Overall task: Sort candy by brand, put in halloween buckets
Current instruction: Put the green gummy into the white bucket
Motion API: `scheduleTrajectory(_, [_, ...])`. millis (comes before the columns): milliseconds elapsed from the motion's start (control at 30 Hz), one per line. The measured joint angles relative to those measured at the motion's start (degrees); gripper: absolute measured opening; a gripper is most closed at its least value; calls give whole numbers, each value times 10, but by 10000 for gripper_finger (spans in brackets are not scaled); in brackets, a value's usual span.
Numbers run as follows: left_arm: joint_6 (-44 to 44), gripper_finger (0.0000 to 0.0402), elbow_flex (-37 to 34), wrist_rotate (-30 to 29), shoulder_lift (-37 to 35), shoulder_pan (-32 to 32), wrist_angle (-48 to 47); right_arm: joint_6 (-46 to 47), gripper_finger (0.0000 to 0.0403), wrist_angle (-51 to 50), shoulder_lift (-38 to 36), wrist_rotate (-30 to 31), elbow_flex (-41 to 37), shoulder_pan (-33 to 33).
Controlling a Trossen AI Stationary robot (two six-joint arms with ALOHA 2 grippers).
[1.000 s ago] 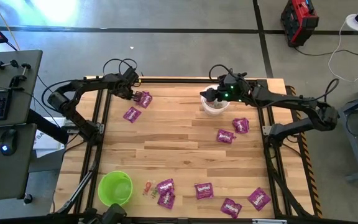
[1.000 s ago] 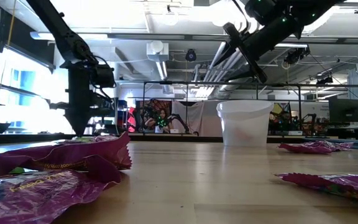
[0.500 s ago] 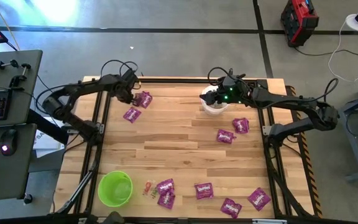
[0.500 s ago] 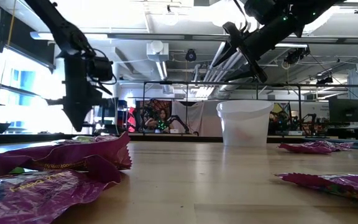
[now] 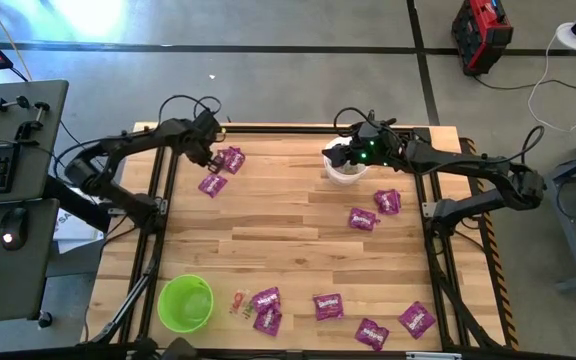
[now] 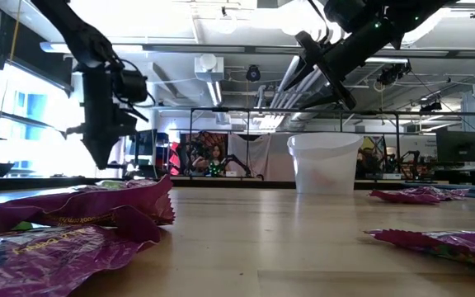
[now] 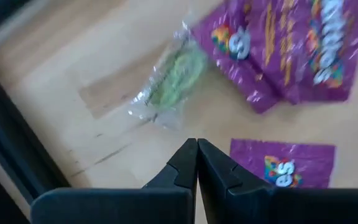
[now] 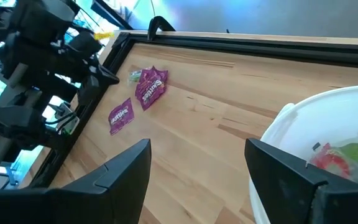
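1. Compared with a second ago, the left gripper [image 5: 211, 152] is seen lifted clear of the table in the low view and shifted a little in the high view; its fingers are pressed together on nothing, above the far-left corner of the table [image 5: 298, 265].
2. Just beyond its tips, a small green clear-wrapped sweet [image 7: 171, 76] is seen lying loose on the wood, beside the purple packets [image 5: 230, 159]; the sweet is judged not yet picked up, so that grasp remains to be made.
3. The right gripper [image 5: 340, 155] is held unchanged over the white bucket [image 5: 346, 171], fingers spread wide and empty; red and green sweets [image 8: 344, 155] are visible inside that bucket.
4. The white bucket is thus taken as the pail for small sweets. The lime-green bucket [image 5: 185, 302] stands well apart from it, at the near-left corner.
5. Several purple packets are scattered between the white bucket and the near edge, none in a bucket, so most of the sorting is judged undone.
6. White print on the packets appears to read "Skittles", with a large "S" visible in the left wrist view; no other writing can be read.
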Motion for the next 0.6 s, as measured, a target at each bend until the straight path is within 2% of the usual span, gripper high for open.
scheduleTrajectory(167, [17, 26, 0, -4, 37, 0, 0, 5, 254, 0, 0, 0, 0, 0])
scheduleTrajectory(333, [25, 85, 15, -16, 43, -1, -2, 6, 254, 0, 0, 0, 0, 0])
scheduleTrajectory(600, [85, 182, 29, -41, 51, 12, -3, 6, 254, 1, 0, 0, 0, 0])
